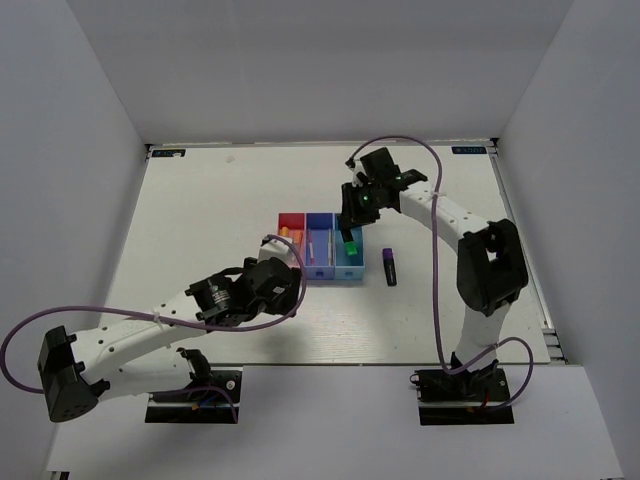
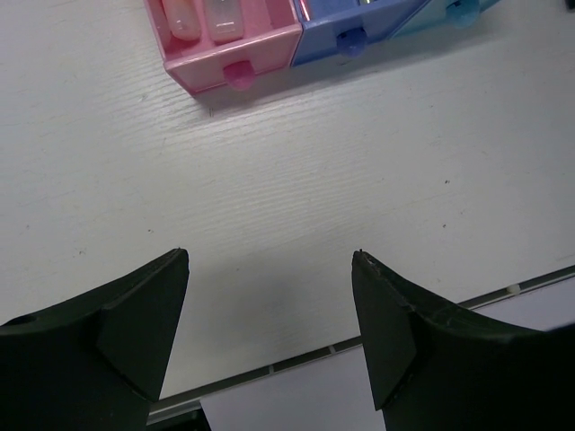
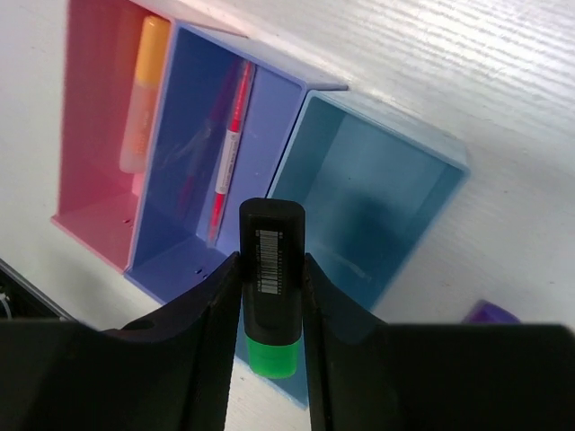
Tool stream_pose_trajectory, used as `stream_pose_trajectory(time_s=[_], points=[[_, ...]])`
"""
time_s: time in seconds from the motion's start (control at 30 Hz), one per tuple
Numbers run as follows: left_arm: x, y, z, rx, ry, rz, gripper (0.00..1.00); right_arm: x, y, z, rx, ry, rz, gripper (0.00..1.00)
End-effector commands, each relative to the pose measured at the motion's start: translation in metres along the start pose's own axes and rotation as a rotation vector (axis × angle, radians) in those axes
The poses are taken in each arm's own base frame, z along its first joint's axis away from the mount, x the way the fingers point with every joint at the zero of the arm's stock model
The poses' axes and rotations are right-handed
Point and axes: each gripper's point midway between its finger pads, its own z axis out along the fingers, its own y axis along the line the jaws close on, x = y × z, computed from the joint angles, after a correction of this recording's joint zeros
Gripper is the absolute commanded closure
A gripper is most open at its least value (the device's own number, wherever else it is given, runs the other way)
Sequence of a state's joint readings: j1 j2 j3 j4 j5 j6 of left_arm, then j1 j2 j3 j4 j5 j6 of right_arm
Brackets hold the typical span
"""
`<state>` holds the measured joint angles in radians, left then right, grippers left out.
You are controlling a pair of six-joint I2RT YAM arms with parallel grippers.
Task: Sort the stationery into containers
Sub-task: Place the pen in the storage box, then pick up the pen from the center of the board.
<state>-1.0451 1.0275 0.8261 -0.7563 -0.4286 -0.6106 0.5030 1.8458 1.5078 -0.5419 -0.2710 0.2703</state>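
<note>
Three joined containers sit mid-table: a pink-red bin [image 1: 291,225] [image 3: 94,135], a dark blue bin [image 1: 319,245] [image 3: 180,206] and a light blue bin [image 1: 349,262] [image 3: 377,206]. My right gripper [image 3: 269,258] [image 1: 350,232] is shut on a black highlighter with a green end [image 3: 269,224], held above the light blue bin. An orange pen [image 3: 144,90] lies in the pink-red bin. In the dark blue bin lies a thin pink-red pen [image 3: 229,144]. A stubby purple highlighter [image 1: 389,266] [image 3: 490,312] rests on the table right of the bins. My left gripper [image 2: 269,253] [image 1: 283,278] is open and empty over bare table near the pink-red bin [image 2: 235,49].
White walls enclose the table on the left, back and right. The table's front edge strip [image 2: 314,355] shows just below my left fingers. The right arm's purple cable [image 1: 436,260] loops above the table's right side.
</note>
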Motion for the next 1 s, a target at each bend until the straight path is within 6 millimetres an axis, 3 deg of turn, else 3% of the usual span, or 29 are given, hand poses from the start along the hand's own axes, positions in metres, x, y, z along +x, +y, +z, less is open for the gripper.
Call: stream_pose_trajectory(time_s=[0.0, 0.17, 0.33, 0.4, 0.43, 0.47, 0.5, 0.53, 0.6, 0.67, 0.77, 0.8, 0.9, 0.97], points=[[-0.001, 0.006, -0.006, -0.013, -0.023, -0.016, 0.17, -0.021, 0.014, 0.000, -0.017, -0.065, -0.023, 0.65], [0.000, 0.009, -0.007, -0.018, -0.027, -0.019, 0.17, -0.014, 0.016, 0.001, 0.001, -0.058, -0.061, 0.43], [0.001, 0.010, -0.007, -0.018, -0.031, -0.021, 0.17, -0.018, 0.019, -0.011, 0.005, -0.083, -0.074, 0.38], [0.000, 0.010, -0.009, -0.016, -0.035, -0.023, 0.17, -0.016, 0.016, -0.017, 0.031, -0.087, -0.072, 0.55], [0.001, 0.012, -0.010, -0.016, -0.029, -0.020, 0.17, -0.015, 0.015, -0.031, 0.051, -0.111, -0.077, 0.64], [0.000, 0.012, -0.013, -0.011, -0.039, -0.026, 0.17, -0.016, 0.005, -0.037, 0.108, -0.132, -0.086, 0.79], [0.001, 0.015, -0.013, -0.020, -0.040, -0.025, 0.17, -0.019, -0.010, -0.043, 0.184, -0.162, -0.088, 0.86], [0.001, 0.016, -0.015, -0.019, -0.045, -0.030, 0.18, -0.012, -0.014, -0.055, 0.209, -0.176, -0.095, 0.91], [0.003, 0.021, -0.015, -0.029, -0.056, -0.028, 0.19, -0.009, -0.048, -0.069, 0.377, -0.193, -0.082, 0.96], [0.004, 0.023, -0.015, -0.029, -0.063, -0.029, 0.19, 0.016, -0.066, -0.068, 0.427, -0.135, -0.081, 0.96], [0.007, 0.024, -0.014, -0.034, -0.059, -0.023, 0.19, 0.051, -0.087, -0.051, 0.445, -0.016, -0.060, 0.73], [0.007, 0.024, -0.014, -0.034, -0.059, -0.026, 0.19, 0.057, -0.092, -0.048, 0.454, 0.007, -0.049, 0.61], [0.011, 0.027, -0.014, -0.040, -0.051, -0.026, 0.19, 0.076, -0.099, -0.028, 0.452, 0.092, -0.042, 0.50], [0.012, 0.029, -0.014, -0.047, -0.049, -0.026, 0.19, 0.085, -0.106, -0.015, 0.456, 0.146, -0.037, 0.48]])
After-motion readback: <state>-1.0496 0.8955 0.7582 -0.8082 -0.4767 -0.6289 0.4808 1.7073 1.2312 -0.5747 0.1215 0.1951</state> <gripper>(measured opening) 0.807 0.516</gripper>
